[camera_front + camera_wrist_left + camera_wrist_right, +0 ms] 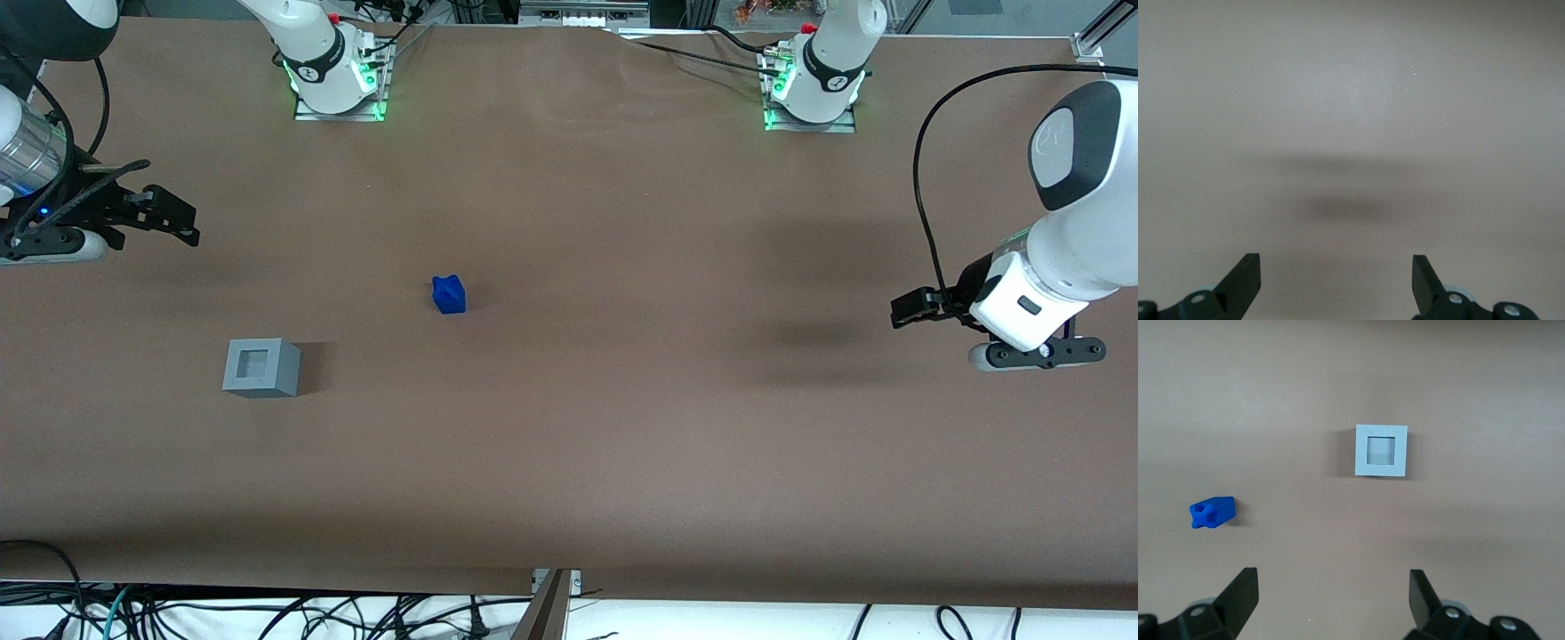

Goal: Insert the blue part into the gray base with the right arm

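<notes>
Nearest the front camera: light-gray plastic cube with a square hole in its top, the gray base (261,366), sitting flat on the brown table (622,444), hole empty. Farther from the camera, and a bit more toward the parked arm's end: small bright-blue plastic block with a bumpy end, the blue part (449,294), lying on the table, well apart from the gray base, touching nothing. White right arm (22,142) with a shiny silver ring up at the working arm's end of the table, with its black two-finger gripper (169,218) hanging in the air, far from both pieces. Fingers (1238,597) spread wide apart, holding nothing. Nothing done yet, by the look of it. Still left: reach the blue part, grab it, lift it, carry it over the gray base, line it up, push it down into the square hole.
</notes>
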Available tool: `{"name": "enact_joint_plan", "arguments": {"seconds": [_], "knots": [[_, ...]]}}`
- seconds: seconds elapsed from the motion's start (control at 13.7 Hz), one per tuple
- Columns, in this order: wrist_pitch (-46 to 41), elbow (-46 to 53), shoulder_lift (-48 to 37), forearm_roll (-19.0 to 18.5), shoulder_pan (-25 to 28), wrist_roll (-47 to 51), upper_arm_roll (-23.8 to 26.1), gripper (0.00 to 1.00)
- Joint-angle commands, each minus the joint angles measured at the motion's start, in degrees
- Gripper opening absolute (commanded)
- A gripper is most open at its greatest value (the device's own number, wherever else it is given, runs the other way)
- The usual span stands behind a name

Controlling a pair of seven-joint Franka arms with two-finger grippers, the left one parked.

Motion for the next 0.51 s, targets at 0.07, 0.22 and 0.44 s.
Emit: {"name": "enact_joint_plan", "arguments": {"seconds": [0.07, 0.22, 0.44], "knots": [[1.2, -1.2, -0.9, -0.6, 0.8, -0.8, -0.8, 1.00], [0.6, -0.4, -0.4, -0.6, 0.8, -0.9, -0.7, 1.00], [0.7, -0.3, -0.4, -0.4, 0.7, -0.8, -0.6, 1.00]]}}
